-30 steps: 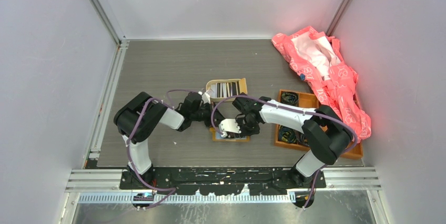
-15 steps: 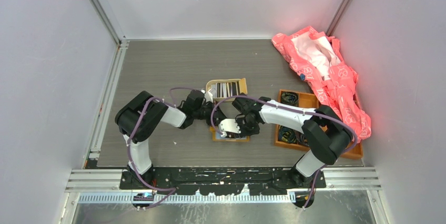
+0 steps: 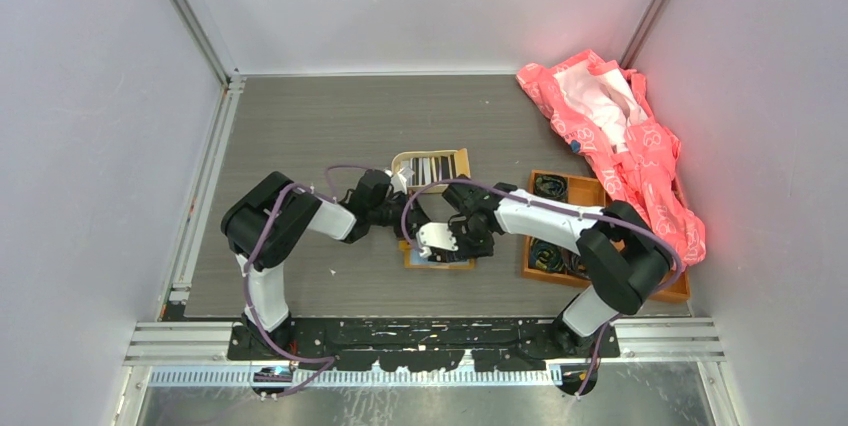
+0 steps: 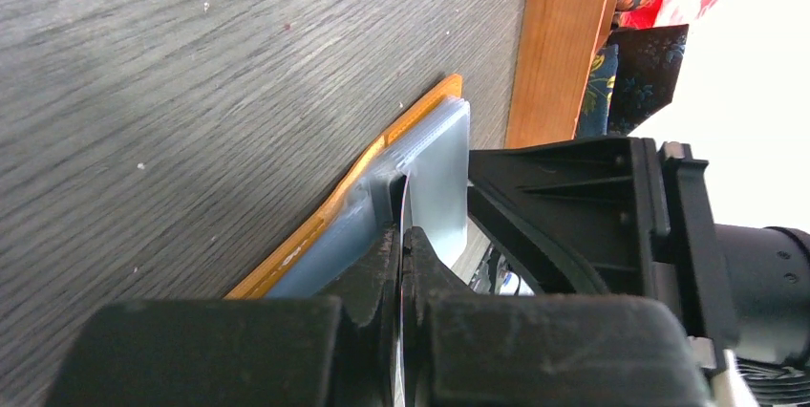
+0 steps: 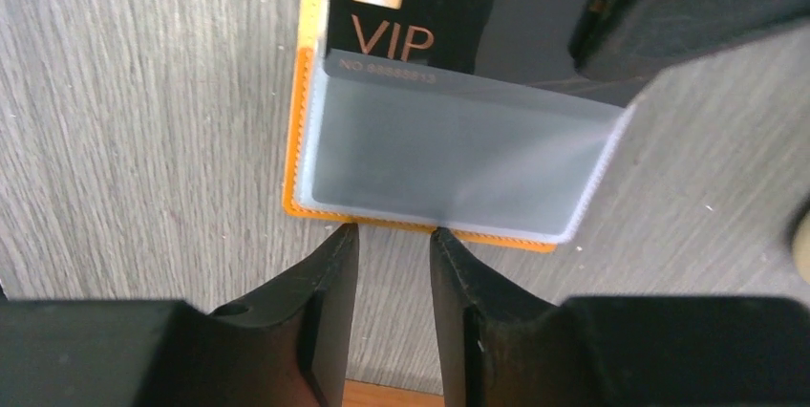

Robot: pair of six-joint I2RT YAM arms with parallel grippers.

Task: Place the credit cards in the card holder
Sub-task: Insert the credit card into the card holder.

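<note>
From above: grey wood-grain table (image 3: 300,126), boxed in by pale walls (image 3: 100,96) at left, back and right, with a metal rail (image 3: 207,176) along the left edge. At far right, crumpled pink cloth (image 3: 620,136) spilling over an orange tray (image 3: 545,274). Mid-table, a beige tin (image 3: 430,154) holding a row of dark and light cards. Just in front of it, the card holder (image 3: 440,262), lying flat and open, with left gripper (image 3: 405,226) and right gripper (image 3: 447,244) crowded over it.

Left wrist: fingers (image 4: 373,273) pressed together, pinching the thin edge of a card (image 4: 404,221) leading into the card holder's pale blue pocket. Orange edging flat on the grain, tray wall beyond.

Right wrist: fingers (image 5: 334,264) a little apart, nothing between them, tips at the card holder's near orange edge. Black card marked VIP, partway inside the clear pocket, chip end sticking out.
</note>
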